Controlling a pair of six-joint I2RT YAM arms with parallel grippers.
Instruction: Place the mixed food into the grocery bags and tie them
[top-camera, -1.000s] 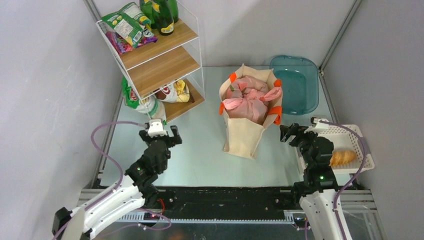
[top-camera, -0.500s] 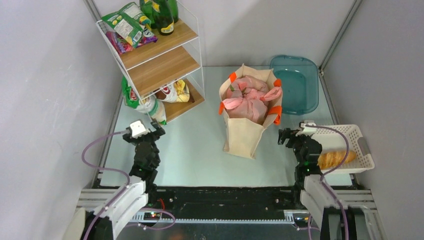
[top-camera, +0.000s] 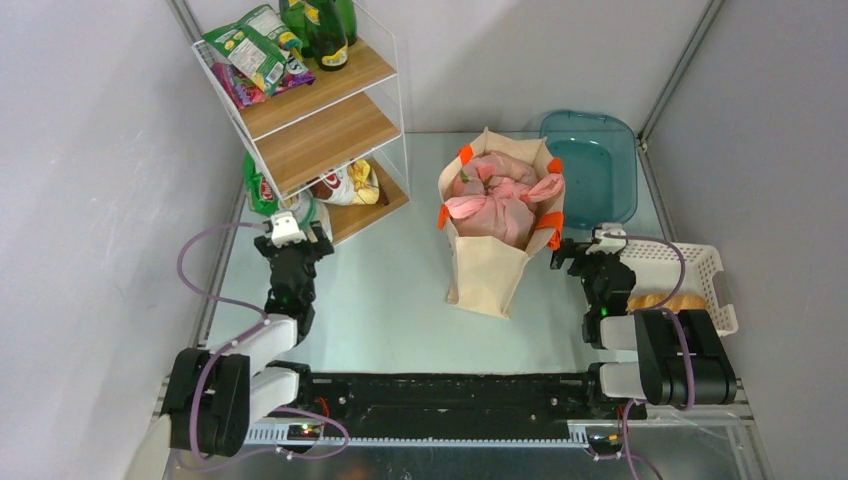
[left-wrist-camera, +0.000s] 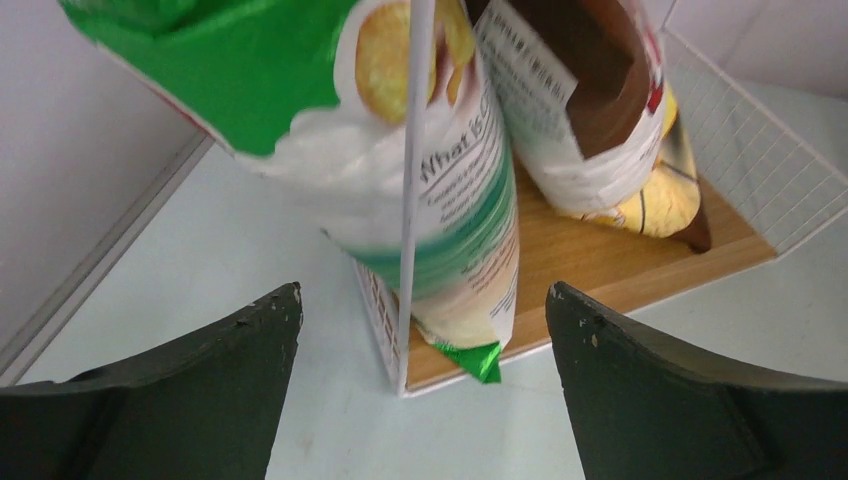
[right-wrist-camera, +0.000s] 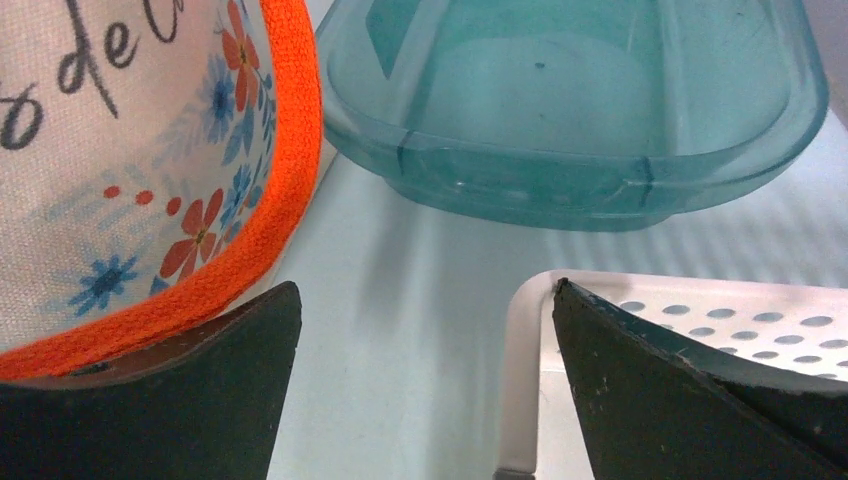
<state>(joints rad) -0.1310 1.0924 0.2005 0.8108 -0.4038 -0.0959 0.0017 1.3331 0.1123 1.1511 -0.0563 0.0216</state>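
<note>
Standing upright near the middle of the table (top-camera: 400, 290), the beige tote (top-camera: 490, 270) keeps its long axis vertical and its mouth facing up, with orange handles (top-camera: 553, 230) draped over the rim. The pink plastic bag (top-camera: 500, 200) sits inside it, filling the opening. Its handles are knotted on top and the loose loops point toward opposite sides of the tote. What the pink bag holds cannot be made out through the plastic.

One golden-brown bread roll (top-camera: 668, 301) lies in the white basket (top-camera: 700, 262) at the table's right edge. Its long axis runs left to right along the basket's near wall, and its left end is hidden behind the right arm.

The right gripper (top-camera: 580, 255) hangs low between the tote and the basket, fingers spread wide with nothing between them. Its wrist view looks past the tote's flower print (right-wrist-camera: 120, 150) to the teal tray (right-wrist-camera: 560, 100) beyond.

The left gripper (top-camera: 292, 245), jaws likewise wide apart and empty, faces the corner of the wire shelf rack (top-camera: 320, 115). A green-and-white snack bag (left-wrist-camera: 450, 200) on the rack's bottom board sits just ahead of its fingertips.
</note>
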